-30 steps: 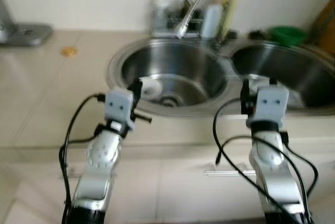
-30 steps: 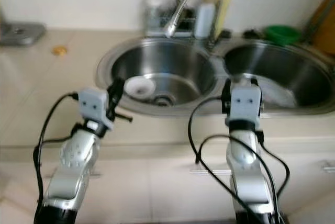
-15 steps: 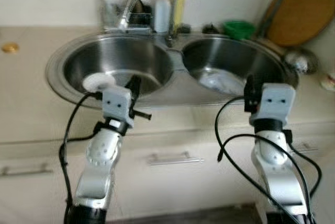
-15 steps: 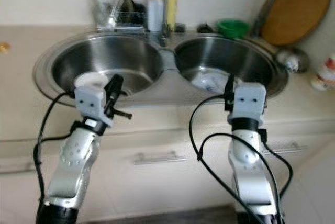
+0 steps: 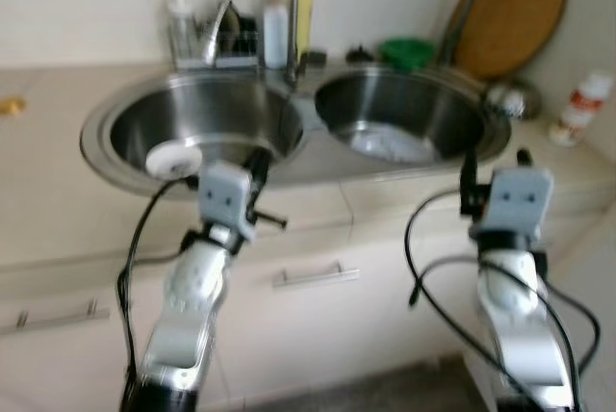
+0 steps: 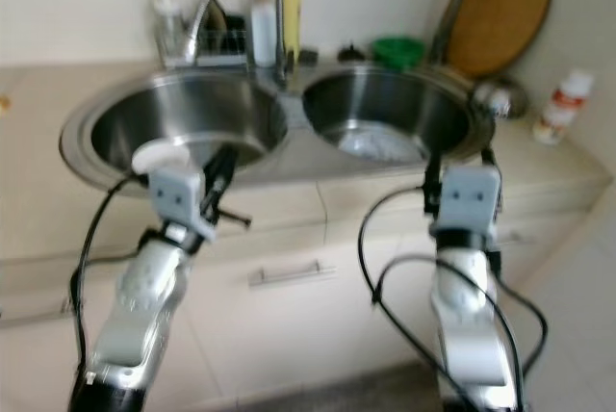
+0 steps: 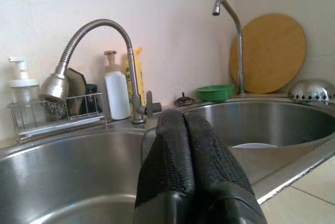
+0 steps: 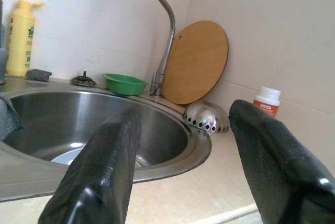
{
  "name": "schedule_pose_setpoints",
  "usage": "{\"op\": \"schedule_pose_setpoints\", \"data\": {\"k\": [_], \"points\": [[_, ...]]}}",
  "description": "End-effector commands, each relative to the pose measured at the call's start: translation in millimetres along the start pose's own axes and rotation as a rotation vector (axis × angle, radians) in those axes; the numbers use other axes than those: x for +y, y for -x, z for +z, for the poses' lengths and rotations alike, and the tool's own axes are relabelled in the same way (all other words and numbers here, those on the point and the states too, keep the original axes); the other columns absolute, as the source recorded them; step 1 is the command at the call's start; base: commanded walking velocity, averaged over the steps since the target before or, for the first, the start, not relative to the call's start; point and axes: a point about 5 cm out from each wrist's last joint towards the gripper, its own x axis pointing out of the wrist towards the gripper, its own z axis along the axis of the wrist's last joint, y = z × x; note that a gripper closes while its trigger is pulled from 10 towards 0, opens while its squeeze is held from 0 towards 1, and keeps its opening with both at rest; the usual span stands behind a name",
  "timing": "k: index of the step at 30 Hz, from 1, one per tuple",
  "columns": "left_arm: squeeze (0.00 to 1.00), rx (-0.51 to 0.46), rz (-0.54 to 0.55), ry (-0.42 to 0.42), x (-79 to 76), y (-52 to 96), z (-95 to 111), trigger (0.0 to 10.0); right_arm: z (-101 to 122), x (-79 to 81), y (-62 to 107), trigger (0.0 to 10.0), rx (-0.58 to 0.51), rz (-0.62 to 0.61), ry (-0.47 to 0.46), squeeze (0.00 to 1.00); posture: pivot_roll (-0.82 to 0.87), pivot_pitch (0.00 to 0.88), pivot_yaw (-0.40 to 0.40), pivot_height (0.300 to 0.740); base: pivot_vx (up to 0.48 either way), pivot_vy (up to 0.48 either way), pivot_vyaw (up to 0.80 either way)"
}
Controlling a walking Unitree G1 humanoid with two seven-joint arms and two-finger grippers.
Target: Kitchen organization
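- The left arm rose from the lower left of the head view, its silver forearm leaning slightly toward the centre.
- The left hand sat at the arm's upper end, left of the frame's middle; in its wrist view the two black fingers were pressed together with nothing between them.
- A black cable looped down beside the left forearm.
- The right arm rose from the lower right, nearly upright.
- The right hand was spread wide in its wrist view, its fingers well apart and empty.
- Black cables curled around the right forearm.
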Motion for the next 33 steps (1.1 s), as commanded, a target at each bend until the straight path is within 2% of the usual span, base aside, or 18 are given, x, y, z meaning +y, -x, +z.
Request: {"op": "schedule_pose_setpoints", "data": {"k": [1, 6, 12, 14, 18, 25, 29, 33], "points": [[0.0, -0.014, -0.019, 0.007, -5.0, -2.0, 2.3, 10.0, 3.5, -5.2, -0.8, 10.0, -0.023, -0.015, 0.015, 0.0, 0.13, 0.0, -0.049, 0.74, 0.0, 0.0, -0.8], [0.0, -0.01, -0.029, 0.001, -5.1, -2.1, 2.1, 10.0, 1.7, -5.4, 0.5, 10.0, -0.017, -0.016, 0.019, 0.0, 0.13, 0.0, -0.048, 0.74, 0.0, 0.0, -0.8], [0.0, -0.008, -0.027, 0.004, -5.1, -2.3, 1.9, 10.0, 1.6, -7.1, 0.9, 10.0, -0.015, -0.023, 0.022, 0.0, 0.13, 0.0, -0.047, 0.74, 0.0, -0.453, -0.8], [0.0, -0.019, -0.013, 0.028, -3.6, -2.5, 2.5, 10.0, 1.7, -7.9, 0.8, 10.0, -0.015, -0.026, 0.021, 0.0, 0.13, 0.0, -0.047, 0.74, 0.0, 0.0, -0.8], [0.0, -0.004, -0.022, 0.018, -3.9, -3.3, 1.8, 10.0, 0.9, -8.9, 0.5, 10.0, -0.013, -0.03, 0.022, 0.0, 0.13, 0.0, -0.049, 0.74, 0.0, 0.0, -0.8], [0.0, -0.011, -0.022, 0.017, -3.9, -3.4, 2.5, 10.0, 0.1, -8.7, 1.0, 10.0, -0.011, -0.033, 0.022, 0.0, 0.13, 0.0, -0.049, 0.74, 0.0, 0.462, 0.0], [0.0, -0.015, -0.029, -0.002, -4.6, -3.0, 3.0, 10.0, 0.0, -9.4, 1.1, 10.0, -0.011, -0.034, 0.027, 0.0, 0.13, 0.0, -0.049, 0.74, 0.0, 0.0, -0.6], [0.0, -0.004, -0.039, -0.016, -6.1, -2.7, 1.5, 10.0, -0.6, -9.8, 1.5, 10.0, -0.009, -0.035, 0.03, 0.0, 0.13, 0.0, -0.049, 0.74, 0.308, -0.362, -0.8]]}}
